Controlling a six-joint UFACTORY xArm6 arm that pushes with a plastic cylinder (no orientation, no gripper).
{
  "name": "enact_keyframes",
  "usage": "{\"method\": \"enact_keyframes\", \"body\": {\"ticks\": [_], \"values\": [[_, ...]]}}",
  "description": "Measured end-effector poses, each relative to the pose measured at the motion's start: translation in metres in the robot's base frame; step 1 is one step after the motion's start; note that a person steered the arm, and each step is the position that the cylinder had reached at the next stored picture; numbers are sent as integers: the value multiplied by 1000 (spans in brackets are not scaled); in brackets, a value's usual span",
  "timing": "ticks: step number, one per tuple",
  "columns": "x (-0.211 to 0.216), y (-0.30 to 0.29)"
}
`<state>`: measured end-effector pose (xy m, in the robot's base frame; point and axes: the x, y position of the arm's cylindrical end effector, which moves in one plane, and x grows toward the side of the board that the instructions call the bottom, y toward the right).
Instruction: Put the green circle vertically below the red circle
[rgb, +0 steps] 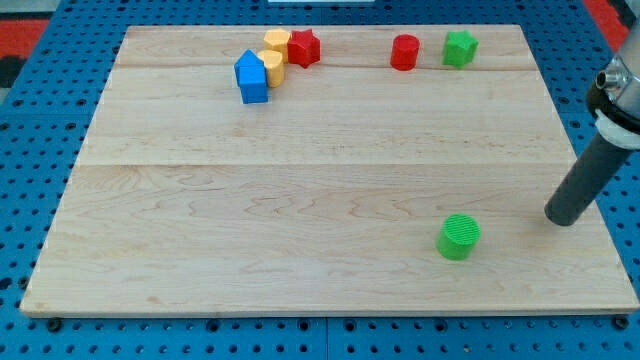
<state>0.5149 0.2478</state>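
The green circle (459, 237) lies on the wooden board near the view's bottom right. The red circle (404, 52) stands near the view's top, right of centre. The green circle is far below it and a little to its right. My tip (563, 218) rests on the board to the right of the green circle, a clear gap apart from it and slightly higher in the view. The dark rod slants up to the view's right edge.
A green star-like block (460, 48) sits just right of the red circle. At the view's top left, a cluster holds a blue triangle, a blue cube, two yellow blocks (273, 55) and a red star-like block (304, 48). The board (300, 200) lies on a blue pegboard.
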Motion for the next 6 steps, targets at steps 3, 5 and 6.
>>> {"method": "enact_keyframes", "body": {"ticks": [3, 5, 6], "values": [[7, -50], [-14, -61], [-31, -66]]}}
